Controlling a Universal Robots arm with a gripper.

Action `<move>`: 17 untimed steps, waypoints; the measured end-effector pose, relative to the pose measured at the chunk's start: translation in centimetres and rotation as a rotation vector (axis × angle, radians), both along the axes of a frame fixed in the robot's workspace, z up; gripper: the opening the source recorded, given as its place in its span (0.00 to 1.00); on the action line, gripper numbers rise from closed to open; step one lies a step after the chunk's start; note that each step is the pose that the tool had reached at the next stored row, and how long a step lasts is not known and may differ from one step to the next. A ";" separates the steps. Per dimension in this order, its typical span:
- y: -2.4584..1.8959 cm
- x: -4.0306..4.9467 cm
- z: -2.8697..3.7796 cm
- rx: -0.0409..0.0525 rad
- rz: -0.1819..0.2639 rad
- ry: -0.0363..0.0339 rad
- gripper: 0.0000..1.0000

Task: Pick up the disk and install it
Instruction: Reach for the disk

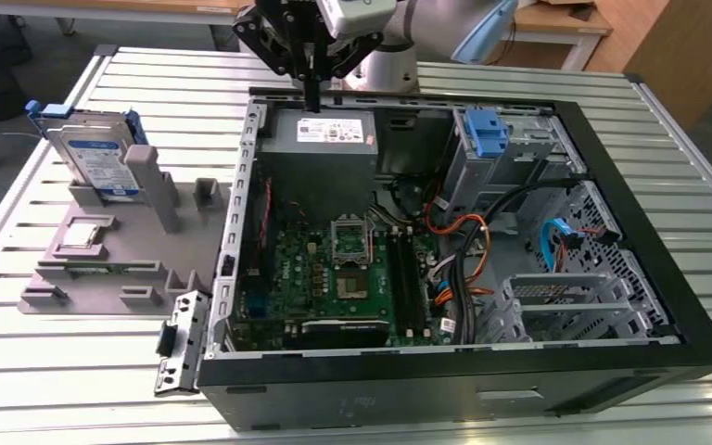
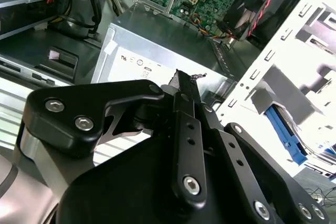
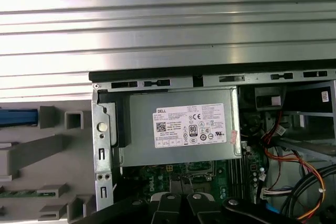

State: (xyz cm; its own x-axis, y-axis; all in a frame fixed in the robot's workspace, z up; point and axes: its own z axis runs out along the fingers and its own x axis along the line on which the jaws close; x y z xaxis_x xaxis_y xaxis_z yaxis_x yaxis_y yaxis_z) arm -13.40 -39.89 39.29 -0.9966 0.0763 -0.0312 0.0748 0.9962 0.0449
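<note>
The disk (image 1: 94, 159) is a silver drive with a white-and-blue label and blue rails. It stands upright in a grey fixture (image 1: 146, 227) at the exterior view's left, outside the computer case. In the first wrist view the disk's blue edge (image 3: 19, 117) shows beside the fixture. My gripper (image 1: 312, 102) hangs above the power supply (image 1: 319, 134) at the case's back wall, well off to the exterior view's right of the disk. Its fingers (image 2: 181, 85) are pressed together, shut on nothing.
The open black computer case (image 1: 653, 241) lies on a slatted metal table (image 1: 34, 371). Inside are a green motherboard (image 1: 319, 269), cables, a blue-latched bay (image 1: 486, 134) and a metal drive cage (image 1: 566, 306). A small square silver chip (image 1: 81, 234) lies on the fixture.
</note>
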 end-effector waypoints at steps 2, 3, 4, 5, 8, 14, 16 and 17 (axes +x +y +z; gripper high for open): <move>0.00 -0.31 0.00 -0.0001 0.000 -0.0019 0.10; 0.00 -0.47 -0.01 0.0000 0.000 -0.0029 0.10; 0.00 -0.64 -0.01 0.0000 0.000 -0.0039 0.10; 0.00 -0.80 -0.01 -0.0001 0.000 -0.0051 0.10; 0.01 -0.98 -0.02 0.0001 0.000 -0.0061 0.10; 0.00 -1.01 -0.02 0.0000 0.000 -0.0061 0.10; 0.00 -1.01 -0.02 0.0000 0.000 -0.0061 0.10; 0.00 -1.03 -0.01 -0.0001 0.000 -0.0060 0.10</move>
